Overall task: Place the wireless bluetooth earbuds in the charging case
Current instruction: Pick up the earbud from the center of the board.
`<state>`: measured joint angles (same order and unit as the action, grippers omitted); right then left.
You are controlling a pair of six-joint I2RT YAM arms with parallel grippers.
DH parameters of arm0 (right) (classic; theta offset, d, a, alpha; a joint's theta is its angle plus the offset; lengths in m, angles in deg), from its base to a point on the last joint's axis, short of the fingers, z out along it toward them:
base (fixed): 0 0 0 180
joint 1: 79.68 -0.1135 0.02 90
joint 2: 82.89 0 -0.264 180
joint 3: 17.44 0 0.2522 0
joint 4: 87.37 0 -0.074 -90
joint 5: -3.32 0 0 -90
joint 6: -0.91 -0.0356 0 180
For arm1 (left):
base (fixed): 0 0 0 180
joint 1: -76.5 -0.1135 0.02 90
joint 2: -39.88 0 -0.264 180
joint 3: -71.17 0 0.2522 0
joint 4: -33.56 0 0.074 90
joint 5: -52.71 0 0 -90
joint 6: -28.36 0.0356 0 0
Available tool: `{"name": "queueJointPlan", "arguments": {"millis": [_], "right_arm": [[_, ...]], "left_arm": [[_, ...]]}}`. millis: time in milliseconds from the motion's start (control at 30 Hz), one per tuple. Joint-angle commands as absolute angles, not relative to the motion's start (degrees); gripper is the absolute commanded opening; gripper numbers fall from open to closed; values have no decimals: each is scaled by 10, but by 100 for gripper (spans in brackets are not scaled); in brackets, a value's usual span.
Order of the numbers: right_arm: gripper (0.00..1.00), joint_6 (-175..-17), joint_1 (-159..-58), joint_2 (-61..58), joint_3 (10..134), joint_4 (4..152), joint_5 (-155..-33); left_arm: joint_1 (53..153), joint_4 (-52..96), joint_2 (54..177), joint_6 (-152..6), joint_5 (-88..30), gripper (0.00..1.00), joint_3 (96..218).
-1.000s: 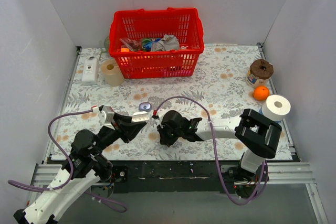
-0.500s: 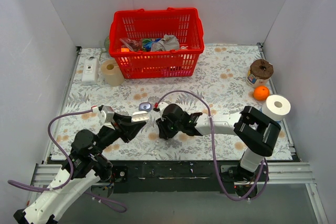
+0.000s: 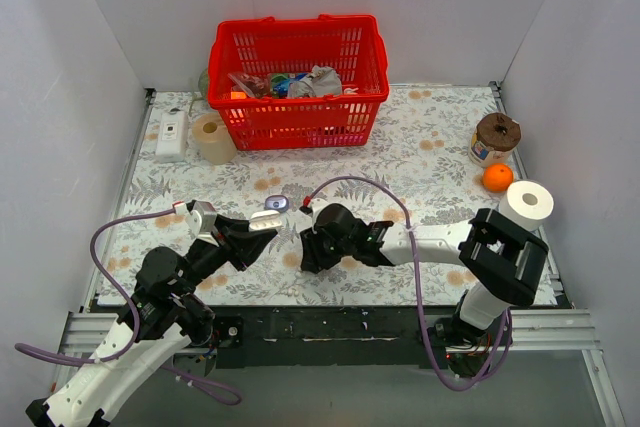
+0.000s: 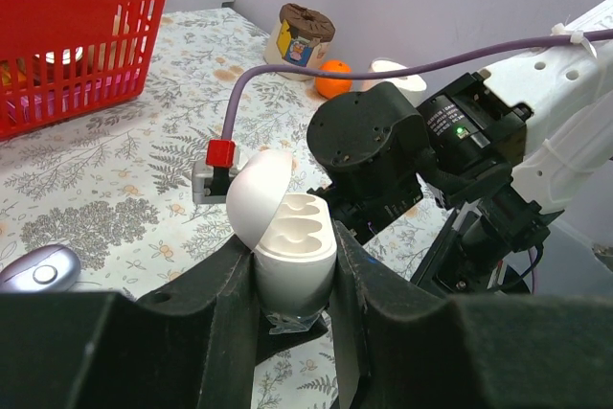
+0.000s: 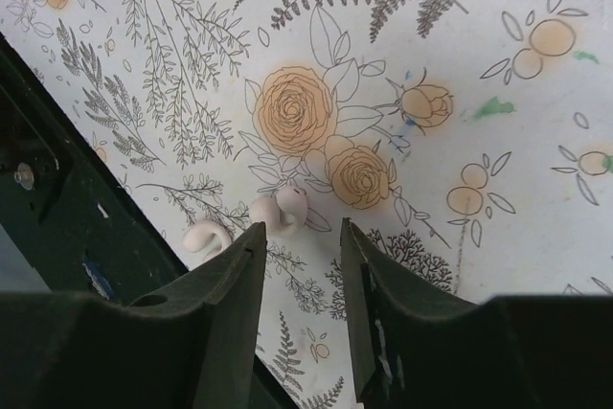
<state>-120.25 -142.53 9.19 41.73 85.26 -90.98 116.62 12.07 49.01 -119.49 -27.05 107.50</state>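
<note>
The charging case [image 4: 292,237] is a white egg-shaped capsule. Its lid is hinged open over two empty earbud hollows. My left gripper [image 4: 287,261] is shut on it and holds it upright above the table; both also show in the top view [image 3: 262,225]. Two tiny pale pinkish-white earbuds lie on the flowered mat by the table's near edge, one [image 5: 281,210] just beyond my right fingertips, the other [image 5: 203,235] to its left. My right gripper [image 5: 300,229] is open and empty, pointing down just above them [image 3: 306,250].
A small lavender-grey pebble-shaped object [image 3: 277,204] lies behind the grippers. A red basket [image 3: 298,82], tape roll [image 3: 211,137] and white remote [image 3: 171,134] stand at the back. A jar [image 3: 495,137], orange [image 3: 497,177] and paper roll [image 3: 526,204] are on the right. The dark table edge [image 5: 38,237] is close.
My right gripper has risen a little and opened, over the two earbuds. My left gripper has held still with the open case.
</note>
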Motion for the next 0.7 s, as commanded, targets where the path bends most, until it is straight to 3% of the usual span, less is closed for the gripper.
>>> {"name": "queueJointPlan", "arguments": {"millis": [0,200,667], "right_arm": [[47,-1227,-1435,102,432,856,-913],[51,-1235,-1440,102,427,843,-896],[49,-1225,-1449,128,447,816,-889]], "left_arm": [[1166,118,484,-1188,-276,0,1095],[1166,117,482,-1189,-274,0,1094],[1166,116,486,-1189,-270,0,1095]]}}
